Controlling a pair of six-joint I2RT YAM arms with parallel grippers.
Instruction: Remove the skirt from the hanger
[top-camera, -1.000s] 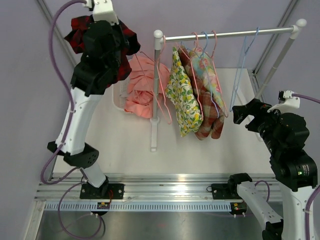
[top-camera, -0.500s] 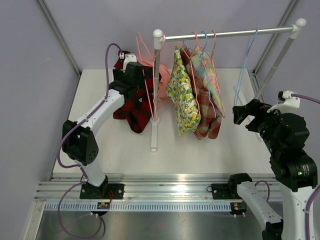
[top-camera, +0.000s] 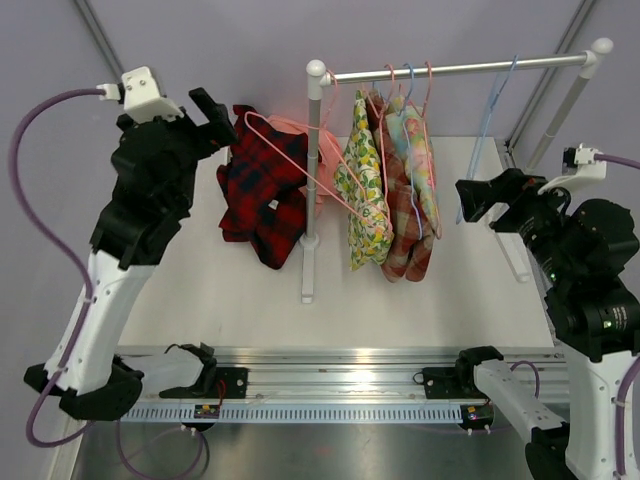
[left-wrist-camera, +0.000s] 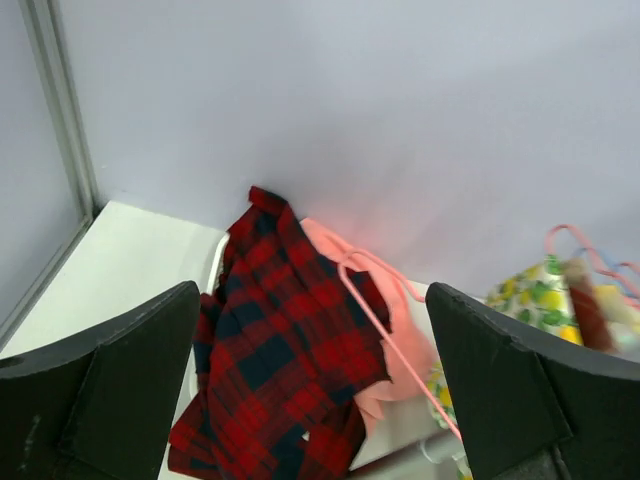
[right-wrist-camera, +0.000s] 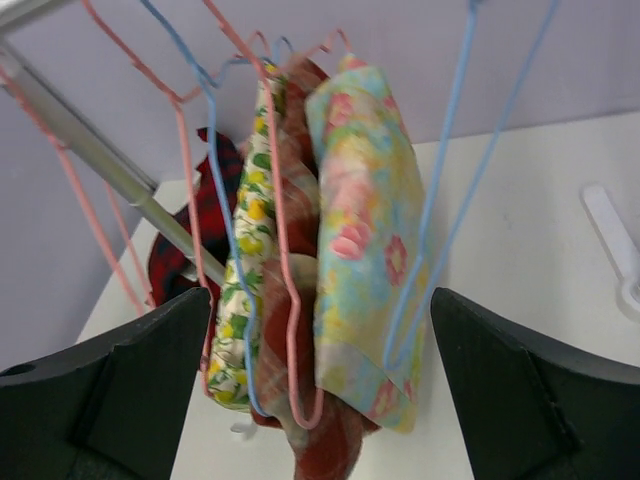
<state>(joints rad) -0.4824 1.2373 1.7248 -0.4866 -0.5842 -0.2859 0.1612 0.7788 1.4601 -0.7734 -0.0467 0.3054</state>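
**Limp skirts, both grippers open**

Top view: the left gripper (top-camera: 215, 122) hangs with its fingers spread and empty over the red tartan skirt (top-camera: 262, 195). The skirt is heaped left of the rack post (top-camera: 310, 200), and a pink hanger (top-camera: 300, 160) lies across it. The right gripper (top-camera: 478, 200), also spread, faces the floral skirt (top-camera: 418, 170) on the rail (top-camera: 460, 68).

Left wrist: the tartan looks light and floppy.

Right wrist: the floral skirt probably pulls off by its hem. No writing is legible.

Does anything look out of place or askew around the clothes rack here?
Yes. One pink wire hanger is askew on the silver rail, slanting across the crumpled red plaid skirt heaped left of the rack's white post.
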